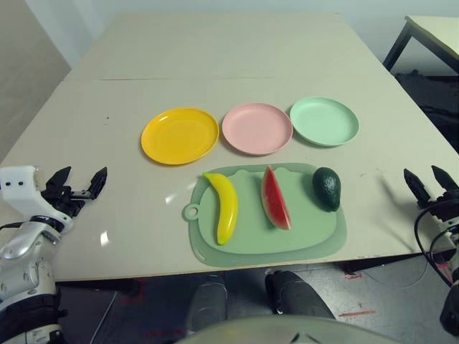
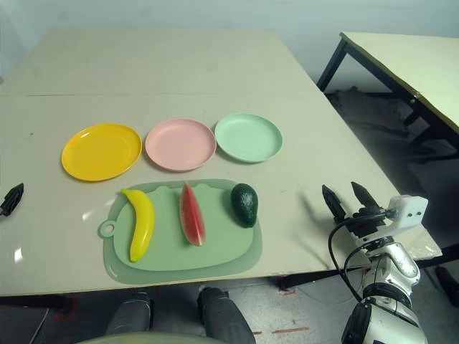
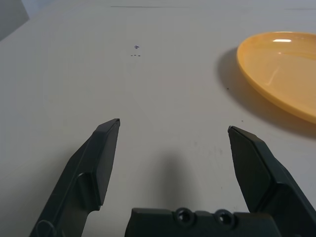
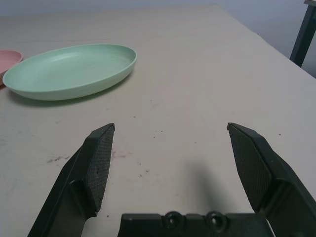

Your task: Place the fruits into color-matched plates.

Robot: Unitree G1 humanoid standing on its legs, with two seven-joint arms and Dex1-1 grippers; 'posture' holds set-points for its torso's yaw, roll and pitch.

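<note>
I see both the left gripper (image 1: 80,183) and right gripper (image 2: 347,198) spread wide, empty; the banana (image 1: 224,206) (light, stiff, slick plastic, I judge) on the cutting mat (image 1: 315,240) suits a mid-body pinch.

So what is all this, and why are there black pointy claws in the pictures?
This is a robot sitting at a pale table. The two wide pictures come from cameras in its head. The two close-up pictures come from cameras on its wrists, looking along its claws. Those claws are the left gripper and the right gripper; both are open and hold nothing. On the table lie three round plastic plates: a yellow-orange plate, a pale pink plate and a mint green plate. In front of them is a pale green cutting mat with a curved yellow toy banana, a red watermelon wedge and a dark green avocado.
</note>
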